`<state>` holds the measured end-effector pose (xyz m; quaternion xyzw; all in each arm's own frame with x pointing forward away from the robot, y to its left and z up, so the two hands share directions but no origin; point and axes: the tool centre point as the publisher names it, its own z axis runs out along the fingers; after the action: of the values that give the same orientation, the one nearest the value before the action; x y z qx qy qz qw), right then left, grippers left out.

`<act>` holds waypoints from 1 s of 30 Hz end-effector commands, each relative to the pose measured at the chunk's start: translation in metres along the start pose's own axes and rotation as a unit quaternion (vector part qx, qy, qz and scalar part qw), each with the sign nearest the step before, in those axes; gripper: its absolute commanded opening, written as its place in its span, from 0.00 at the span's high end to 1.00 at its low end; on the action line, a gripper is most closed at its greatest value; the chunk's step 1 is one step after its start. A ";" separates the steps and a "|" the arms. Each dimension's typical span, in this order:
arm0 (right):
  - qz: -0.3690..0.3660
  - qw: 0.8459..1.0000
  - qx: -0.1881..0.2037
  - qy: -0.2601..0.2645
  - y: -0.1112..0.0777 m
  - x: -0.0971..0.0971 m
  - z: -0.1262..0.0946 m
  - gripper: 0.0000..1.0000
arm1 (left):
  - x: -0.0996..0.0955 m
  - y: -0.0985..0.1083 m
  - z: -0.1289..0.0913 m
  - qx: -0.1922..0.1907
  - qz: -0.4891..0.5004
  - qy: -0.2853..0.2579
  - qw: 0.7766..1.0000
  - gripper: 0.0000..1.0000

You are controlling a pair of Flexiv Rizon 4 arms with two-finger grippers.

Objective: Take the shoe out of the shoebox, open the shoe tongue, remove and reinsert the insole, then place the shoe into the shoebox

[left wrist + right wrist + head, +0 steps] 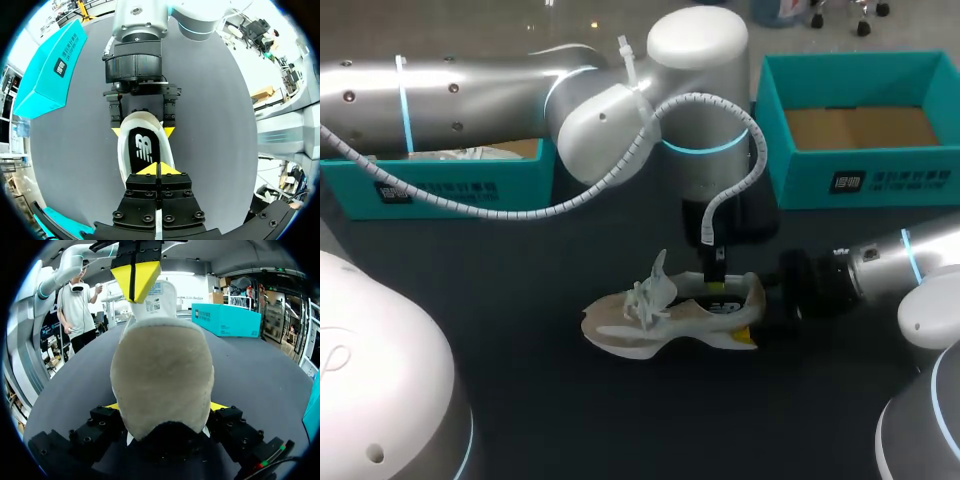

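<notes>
A cream-white shoe (655, 318) lies on the dark table, toe towards my left and heel towards my right. My right gripper (752, 318) comes in from the right and is shut on the heel. In the left wrist view its yellow fingertips (116, 131) press the heel from both sides. My left gripper (717, 283) points down into the shoe's opening, shut, its tips together over the black insole (144, 147). I cannot tell whether anything is pinched between them. In the right wrist view the heel (162, 375) sits between my right gripper's fingers, with the left gripper (134, 282) above it, beside the tongue (162, 297).
An open teal shoebox (860, 182) with a brown floor stands at the back right. A second teal box (450, 190) sits at the back left, partly behind my left arm. Bare dark table lies in front of the shoe.
</notes>
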<state>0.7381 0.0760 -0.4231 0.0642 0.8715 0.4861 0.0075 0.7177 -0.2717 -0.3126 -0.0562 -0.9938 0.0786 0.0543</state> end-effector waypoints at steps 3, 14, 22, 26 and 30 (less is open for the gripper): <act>0.001 1.000 0.002 -0.001 0.001 0.000 0.002 1.00 | -0.011 0.004 0.033 0.021 0.001 0.048 0.999 1.00; 0.001 1.000 0.002 -0.001 0.001 0.000 0.002 1.00 | -0.001 0.009 0.054 0.007 0.004 0.066 0.998 1.00; 0.001 1.000 0.002 -0.001 0.001 0.000 0.002 1.00 | 0.001 0.014 0.063 -0.006 0.000 0.073 0.997 1.00; 0.001 1.000 0.002 -0.001 0.001 0.000 0.002 1.00 | 0.002 0.016 0.067 -0.012 0.001 0.080 0.997 1.00; 0.001 1.000 0.002 -0.001 0.001 0.000 0.002 1.00 | 0.002 0.017 0.071 -0.013 0.000 0.083 0.996 0.75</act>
<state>0.7380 0.0760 -0.4232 0.0641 0.8715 0.4861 0.0074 0.7083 -0.2633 -0.3806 -0.0624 -0.9872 0.0623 0.1332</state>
